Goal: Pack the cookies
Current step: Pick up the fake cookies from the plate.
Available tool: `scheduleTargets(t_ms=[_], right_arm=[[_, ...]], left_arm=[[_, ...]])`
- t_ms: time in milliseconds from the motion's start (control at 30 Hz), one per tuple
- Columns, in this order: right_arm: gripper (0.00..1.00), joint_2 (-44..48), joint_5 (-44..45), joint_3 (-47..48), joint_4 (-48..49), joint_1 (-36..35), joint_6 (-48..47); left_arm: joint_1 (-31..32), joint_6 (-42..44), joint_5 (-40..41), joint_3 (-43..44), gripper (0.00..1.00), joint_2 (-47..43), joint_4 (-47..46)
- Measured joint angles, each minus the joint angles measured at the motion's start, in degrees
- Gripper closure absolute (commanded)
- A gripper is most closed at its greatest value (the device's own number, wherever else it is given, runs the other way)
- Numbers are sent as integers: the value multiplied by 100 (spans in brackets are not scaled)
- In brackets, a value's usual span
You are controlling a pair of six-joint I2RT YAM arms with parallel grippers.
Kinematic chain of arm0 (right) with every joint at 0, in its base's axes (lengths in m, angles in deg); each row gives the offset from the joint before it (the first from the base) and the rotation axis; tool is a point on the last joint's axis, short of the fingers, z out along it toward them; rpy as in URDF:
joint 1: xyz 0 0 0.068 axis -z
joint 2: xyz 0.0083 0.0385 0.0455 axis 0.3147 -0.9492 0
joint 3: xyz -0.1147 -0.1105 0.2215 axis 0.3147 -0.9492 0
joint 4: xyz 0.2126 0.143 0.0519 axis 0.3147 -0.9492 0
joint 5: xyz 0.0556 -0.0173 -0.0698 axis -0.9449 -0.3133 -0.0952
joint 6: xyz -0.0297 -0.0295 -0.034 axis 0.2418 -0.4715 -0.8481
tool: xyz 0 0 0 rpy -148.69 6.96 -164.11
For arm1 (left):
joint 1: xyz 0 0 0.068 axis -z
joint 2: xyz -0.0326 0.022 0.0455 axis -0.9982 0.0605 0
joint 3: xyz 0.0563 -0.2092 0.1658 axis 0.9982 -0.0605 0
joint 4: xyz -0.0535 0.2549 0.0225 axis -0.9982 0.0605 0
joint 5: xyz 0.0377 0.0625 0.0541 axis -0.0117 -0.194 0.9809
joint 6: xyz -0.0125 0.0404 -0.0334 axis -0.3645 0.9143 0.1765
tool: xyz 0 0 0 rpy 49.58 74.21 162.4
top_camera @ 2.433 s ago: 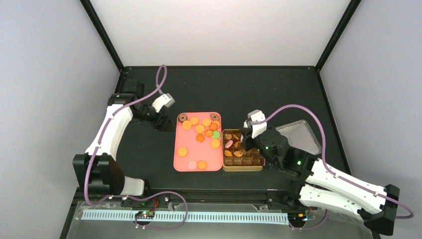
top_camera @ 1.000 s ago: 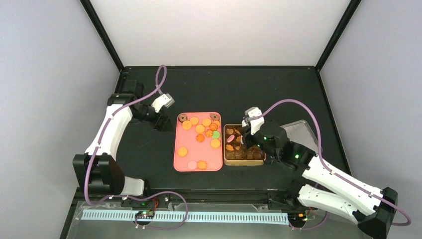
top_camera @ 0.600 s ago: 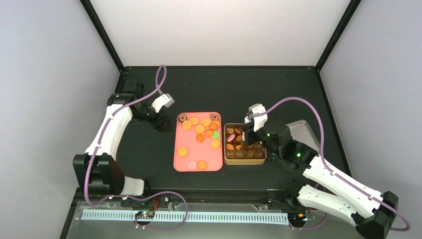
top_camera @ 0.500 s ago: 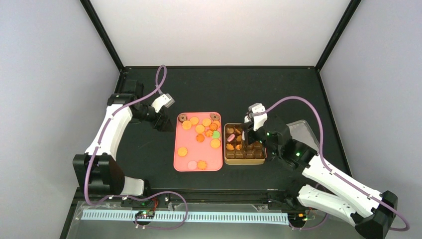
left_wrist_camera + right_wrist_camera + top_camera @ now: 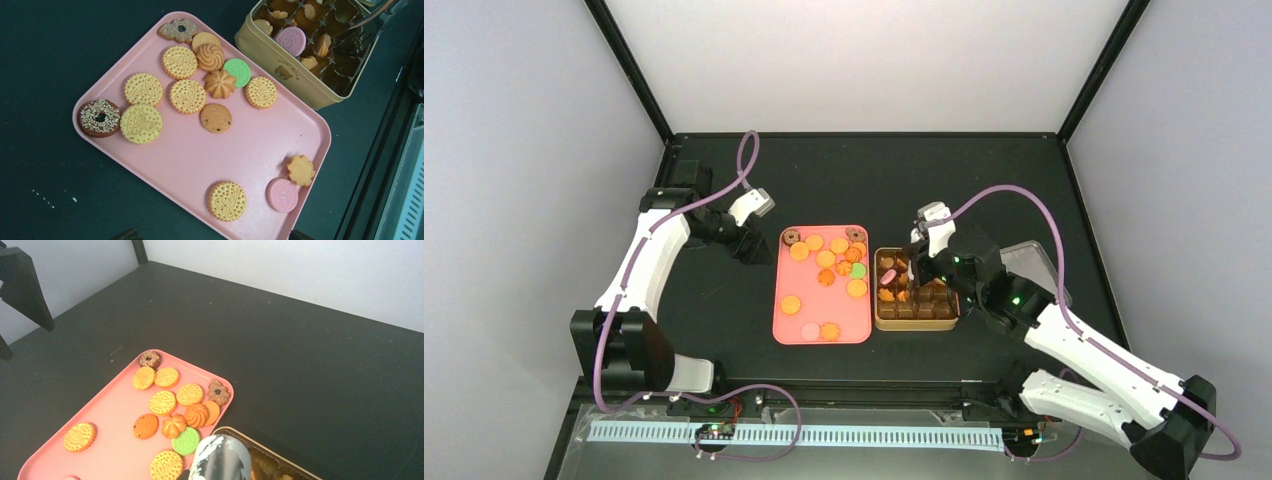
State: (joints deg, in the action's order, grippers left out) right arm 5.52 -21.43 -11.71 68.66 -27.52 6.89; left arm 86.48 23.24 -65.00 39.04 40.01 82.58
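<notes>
Because the right gripper (image 5: 921, 264) looks clamped on a pair of metal tongs (image 5: 369, 21) whose tips dip into the tin (image 5: 280, 67) directly beneath it, the nearest risk is there. The tongs could knock the biscuits lying loose in the compartments. They could also catch a divider and drag the tin sideways, since nothing pins it down. Whether a biscuit sits between the tips I cannot tell.

Just beyond the tin, on the side away from this hand, most of the cookies (image 5: 187, 96) lie on the pink tray (image 5: 200, 165), several touching in a cluster. A pinch there could nudge a neighbour or slide one over the low rim. Farther off, past the tray, the left gripper (image 5: 752, 245) hangs spread wide and empty, so it steadies nothing.

The left wrist view shows the tong tips and the tin's filled cells. The right wrist view hides both behind the tongs' shiny body and shows mainly the tray ahead. Only the overhead view shows both grippers together.
</notes>
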Motion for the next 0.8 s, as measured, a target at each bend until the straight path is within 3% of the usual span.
scheduleTargets(t_ms=[200, 433, 567, 800], right_arm=[[98, -275, -63, 525, -442, 0, -74], [97, -79, -426, 960, -199, -129, 0], [97, -343, -345, 1019, 306, -809, 0], [91, -1902, -175, 1239, 1158, -1843, -136]], left_arm=[[-2, 13, 0, 0, 21, 52, 0], [-66, 13, -4, 0, 20, 61, 11], [-140, 11, -7, 4, 19, 61, 55], [-262, -9, 15, 87, 17, 61, 103]])
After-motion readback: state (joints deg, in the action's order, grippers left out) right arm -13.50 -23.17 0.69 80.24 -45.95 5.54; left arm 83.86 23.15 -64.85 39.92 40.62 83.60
